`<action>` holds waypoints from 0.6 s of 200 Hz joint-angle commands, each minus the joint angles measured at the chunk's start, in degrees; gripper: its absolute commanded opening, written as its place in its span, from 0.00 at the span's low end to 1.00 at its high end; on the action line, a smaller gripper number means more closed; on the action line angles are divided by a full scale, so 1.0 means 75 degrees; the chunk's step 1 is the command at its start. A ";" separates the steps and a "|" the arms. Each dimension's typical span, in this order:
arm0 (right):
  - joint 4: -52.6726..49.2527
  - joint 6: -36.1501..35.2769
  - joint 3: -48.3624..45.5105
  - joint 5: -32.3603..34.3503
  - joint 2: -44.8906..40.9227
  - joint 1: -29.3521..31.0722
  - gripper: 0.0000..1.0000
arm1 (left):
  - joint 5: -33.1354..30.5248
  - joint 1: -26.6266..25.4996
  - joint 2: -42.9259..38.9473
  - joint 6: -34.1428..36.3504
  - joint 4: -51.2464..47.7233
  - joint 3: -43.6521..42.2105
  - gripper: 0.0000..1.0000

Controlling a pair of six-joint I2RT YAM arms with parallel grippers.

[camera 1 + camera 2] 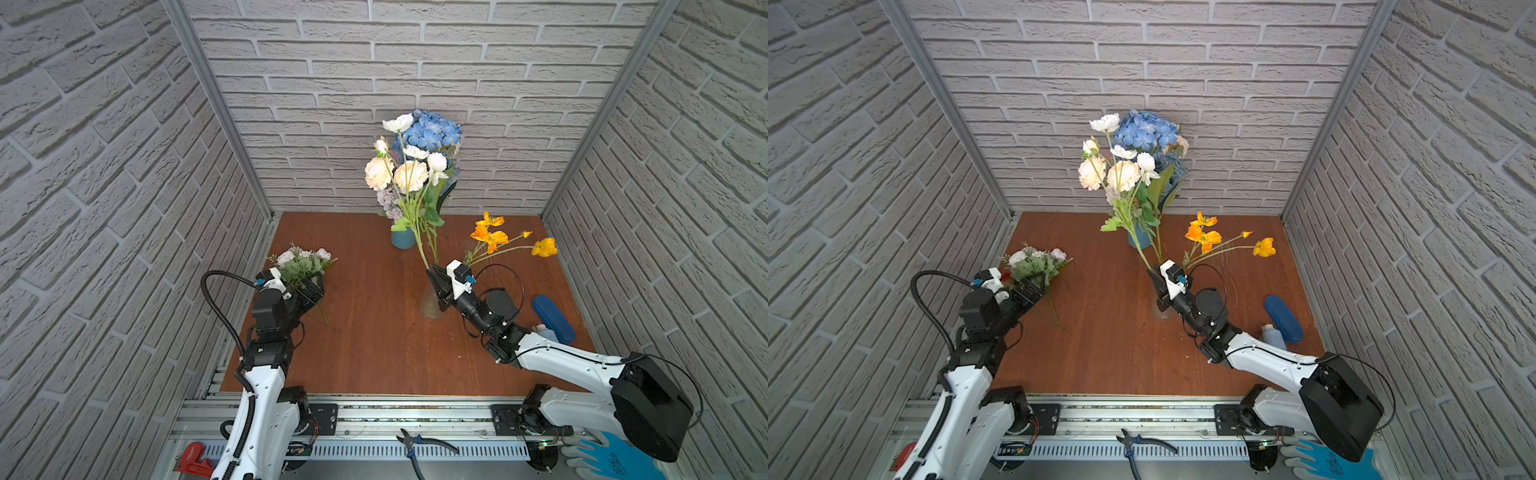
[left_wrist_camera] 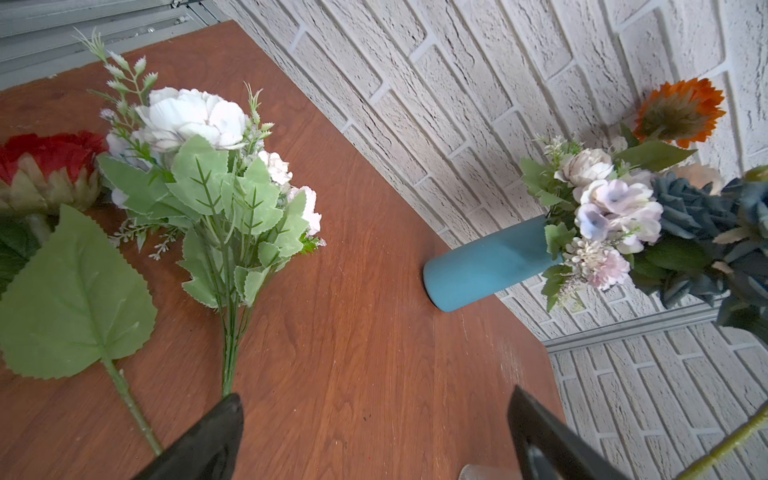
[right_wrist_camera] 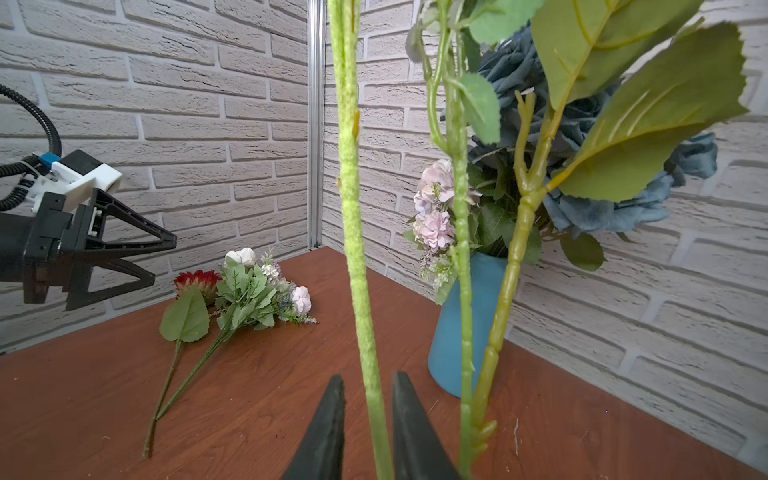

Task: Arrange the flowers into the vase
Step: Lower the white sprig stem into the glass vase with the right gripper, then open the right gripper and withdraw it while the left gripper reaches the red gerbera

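A clear glass vase stands right of the table's middle. It holds the stems of the white and peach flowers, the blue hydrangea and the orange poppies. My right gripper is at its mouth, open, with a fuzzy green stem loose between the fingers. A blue vase at the back holds lilac blooms and blue roses. A white bunch and a red flower lie at the left. My left gripper hovers wide open and empty by their stems.
A dark blue case and a small bottle lie behind my right arm. Pliers, a blue glove and a red tool rest on the front rail. Brick walls close three sides.
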 commanded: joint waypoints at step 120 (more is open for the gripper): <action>-0.4830 0.0313 0.1804 -0.0434 -0.2227 0.0596 0.58 | -0.1379 0.0450 0.0151 0.1285 -0.1827 0.2024 0.98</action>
